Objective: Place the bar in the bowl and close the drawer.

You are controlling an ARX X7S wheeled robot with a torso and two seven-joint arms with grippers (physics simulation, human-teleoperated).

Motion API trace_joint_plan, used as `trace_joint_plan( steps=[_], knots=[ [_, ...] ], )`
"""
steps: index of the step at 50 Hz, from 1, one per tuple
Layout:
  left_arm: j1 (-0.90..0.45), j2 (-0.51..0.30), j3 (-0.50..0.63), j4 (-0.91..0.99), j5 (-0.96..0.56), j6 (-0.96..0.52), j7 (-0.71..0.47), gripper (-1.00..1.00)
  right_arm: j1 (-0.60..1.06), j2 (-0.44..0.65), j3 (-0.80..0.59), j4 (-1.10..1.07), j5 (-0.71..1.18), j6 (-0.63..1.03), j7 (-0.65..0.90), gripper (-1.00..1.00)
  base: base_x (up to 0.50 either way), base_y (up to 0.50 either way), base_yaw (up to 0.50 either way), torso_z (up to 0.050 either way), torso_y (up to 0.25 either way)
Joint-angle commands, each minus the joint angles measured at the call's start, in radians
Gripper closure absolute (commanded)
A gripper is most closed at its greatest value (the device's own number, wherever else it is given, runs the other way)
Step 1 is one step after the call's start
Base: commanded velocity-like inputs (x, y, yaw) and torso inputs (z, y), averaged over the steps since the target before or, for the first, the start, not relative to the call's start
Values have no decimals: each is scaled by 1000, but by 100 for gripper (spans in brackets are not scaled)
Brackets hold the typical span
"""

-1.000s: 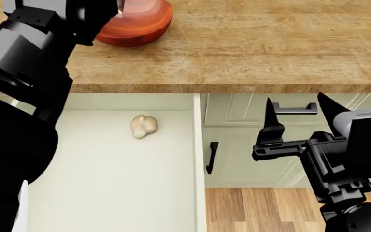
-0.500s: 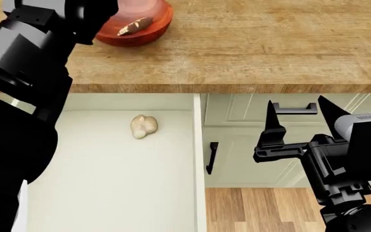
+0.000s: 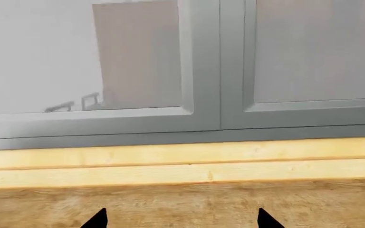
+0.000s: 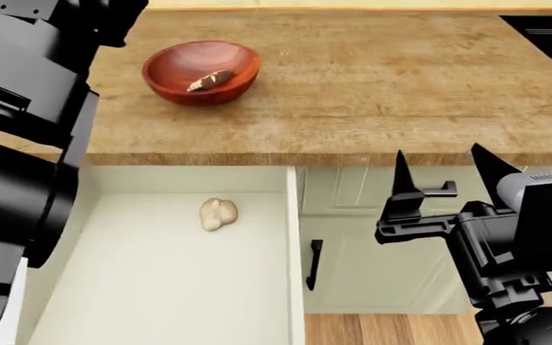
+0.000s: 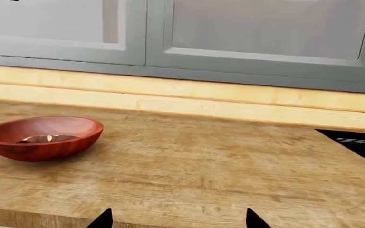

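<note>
Both claws empty, bar in bowl

Right gripper (image 4: 439,180) hung spread before the cabinets; left gripper (image 3: 179,221) spread too. With the bar (image 4: 210,80) lying inside the bowl (image 4: 201,72), only the drawer (image 4: 295,237) stood open.

No text, label, brand, number or sign could be read in any of the three views. The bowl (image 4: 201,72) at the upper left of the head view was plain glossy wood, the worktop (image 4: 372,86) showed only grain, the drawer (image 4: 161,287) at the lower left had bare walls, and the grey cupboard doors (image 5: 265,33) across the top of the right wrist view carried no markings.
</note>
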Motion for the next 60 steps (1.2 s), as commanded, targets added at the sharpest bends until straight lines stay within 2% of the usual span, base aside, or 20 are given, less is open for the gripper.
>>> trace_joint_plan(
  steps=[1,4,9,18,23,32,38,44,52,60],
  knots=[
    [5,5,-191,-16,218,-31,79,-100,-2,-18,18,-9,-5,14,-14,-100,0,0,0,0,250],
    [15,-10,-196,15,223,-50,86,-100,-2,-20,11,-7,-8,8,-13,-100,0,0,0,0,250],
    [186,-171,-199,536,146,-302,-43,-100,-4,-20,-1,-7,-11,1,-12,-100,0,0,0,0,250],
    [394,-359,-244,1090,5,-496,-180,-100,-10,-21,-23,7,-26,-26,-17,-100,0,0,0,0,250],
    [503,-434,-295,1290,-79,-543,-243,-100,-18,-21,-34,16,-37,-45,-22,-100,0,0,0,0,250],
    [713,-565,-410,1602,-237,-581,-355,-100,-42,-16,-39,31,-52,-81,-35,-100,0,0,0,0,250],
    [905,-653,-479,1785,-325,-557,-406,-100,-60,-13,-50,39,-63,-107,-47,-100,0,0,0,0,250],
    [1042,-706,-545,1910,-411,-524,-452,-100,-64,-12,-54,43,-65,-116,-48,-100,0,0,0,0,250],
    [1252,-760,-604,2010,-408,-440,-443,-100,-74,-6,-59,46,-69,-131,-54,-100,0,0,0,0,53],
    [1374,-782,-628,2037,-373,-381,-403,-100,-73,-12,-54,54,-56,-135,-53,-100,0,0,0,0,0]
  ],
)
